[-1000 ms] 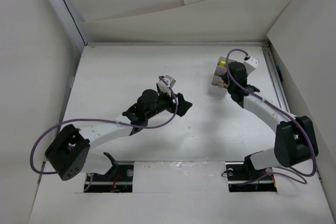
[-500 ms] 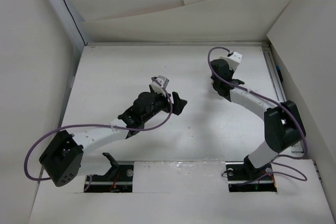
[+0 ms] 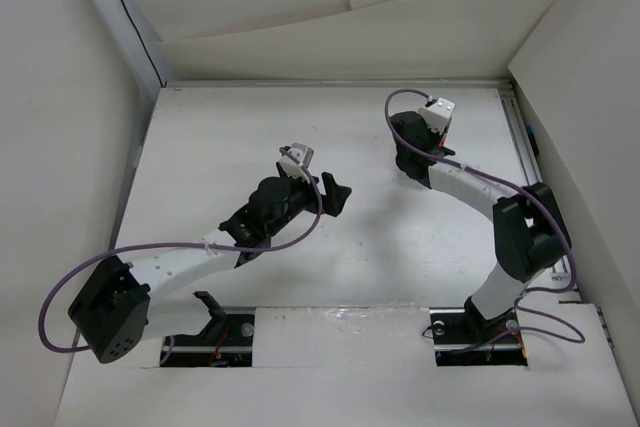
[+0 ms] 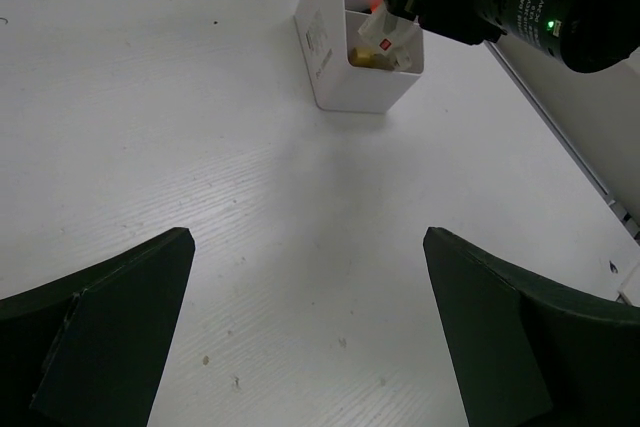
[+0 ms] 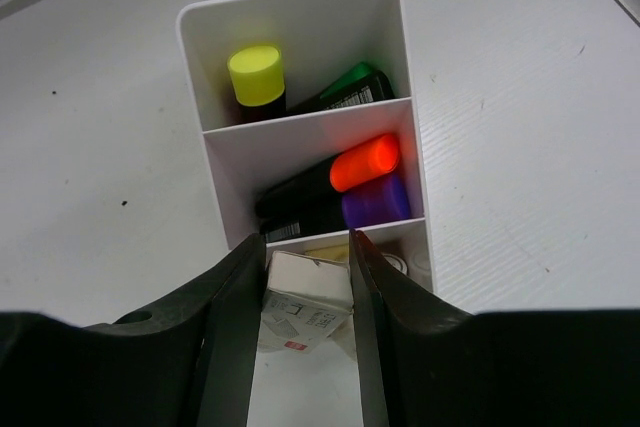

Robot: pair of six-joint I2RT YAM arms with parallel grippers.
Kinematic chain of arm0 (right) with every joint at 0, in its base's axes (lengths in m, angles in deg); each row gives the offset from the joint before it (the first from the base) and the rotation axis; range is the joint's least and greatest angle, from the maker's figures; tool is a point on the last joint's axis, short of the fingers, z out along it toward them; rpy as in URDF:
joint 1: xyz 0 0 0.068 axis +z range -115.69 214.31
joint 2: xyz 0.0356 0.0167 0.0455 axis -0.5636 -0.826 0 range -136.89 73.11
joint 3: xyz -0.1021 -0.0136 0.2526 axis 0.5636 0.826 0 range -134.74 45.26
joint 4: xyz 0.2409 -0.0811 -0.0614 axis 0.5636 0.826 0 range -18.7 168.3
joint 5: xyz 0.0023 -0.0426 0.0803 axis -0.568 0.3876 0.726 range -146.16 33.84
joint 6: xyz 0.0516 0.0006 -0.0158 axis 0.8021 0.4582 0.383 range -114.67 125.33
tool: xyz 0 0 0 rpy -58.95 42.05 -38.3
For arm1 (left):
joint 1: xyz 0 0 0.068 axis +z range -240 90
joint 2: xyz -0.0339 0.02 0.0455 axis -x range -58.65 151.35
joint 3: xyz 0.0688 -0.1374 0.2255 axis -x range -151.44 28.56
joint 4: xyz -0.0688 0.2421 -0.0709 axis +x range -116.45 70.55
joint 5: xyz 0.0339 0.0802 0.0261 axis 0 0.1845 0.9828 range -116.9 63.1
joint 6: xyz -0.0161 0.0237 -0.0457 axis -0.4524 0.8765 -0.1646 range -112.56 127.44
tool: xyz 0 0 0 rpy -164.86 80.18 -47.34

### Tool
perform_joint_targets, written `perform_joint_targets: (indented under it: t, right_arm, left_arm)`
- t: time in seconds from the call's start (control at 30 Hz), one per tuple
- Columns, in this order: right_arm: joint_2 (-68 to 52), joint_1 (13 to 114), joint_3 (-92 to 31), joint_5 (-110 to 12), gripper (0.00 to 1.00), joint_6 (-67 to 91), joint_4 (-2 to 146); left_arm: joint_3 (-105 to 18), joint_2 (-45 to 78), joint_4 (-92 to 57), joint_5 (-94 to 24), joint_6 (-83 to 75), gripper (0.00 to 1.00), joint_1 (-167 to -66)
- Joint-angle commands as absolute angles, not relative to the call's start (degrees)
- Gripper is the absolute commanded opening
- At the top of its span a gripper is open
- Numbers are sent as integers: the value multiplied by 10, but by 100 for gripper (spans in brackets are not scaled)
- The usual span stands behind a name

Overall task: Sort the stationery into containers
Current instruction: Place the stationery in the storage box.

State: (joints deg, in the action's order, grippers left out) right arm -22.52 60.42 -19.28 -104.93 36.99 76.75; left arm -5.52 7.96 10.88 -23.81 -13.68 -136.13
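Right pincer (image 5: 307, 247): clamped on the pale piece (image 5: 305, 309), which is held at the mouth of an end compartment of the tub (image 5: 300, 22).
Left pincer (image 4: 306, 235): spread wide, nothing gripped, above the table (image 3: 200, 147).
Orange-capped marker (image 5: 365, 162): lodged in the tub's middle compartment.

Your table (image 3: 230, 137) is a flat white board, marked with faint specks and fine grain lines in the left wrist view. A white tub (image 4: 335, 67) stands upright on it, toward the far right. The tub has three compartments in a row and sits near the metal rail (image 3: 522, 147) along the table's right edge.
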Motion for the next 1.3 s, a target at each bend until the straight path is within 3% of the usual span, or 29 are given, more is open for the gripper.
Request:
perform_joint_targets:
  t: [0.0,0.63,0.87,0.9,1.1,1.27]
  right_arm:
    - [-243,614,-233,-1092,26,371,789]
    - [-303,630,-300,-1194,26,429,878]
    - [-309,641,-311,-1201,53,434,883]
    - [-309,646,-311,-1201,60,434,883]
    - [-289,646,-306,-1179,79,439,883]
    - [-201,652,-268,-1142,90,430,873]
  left_arm:
    - [-47,61,120,-226,-144,100,-1364]
    - [-52,40,98,-184,-155,100,-1364]
    - [-52,35,93,-178,-155,100,-1364]
    - [-52,30,93,-178,-155,100,-1364]
    - [-40,17,93,-172,-161,100,-1364]
    - [-33,7,98,-157,-173,100,-1364]
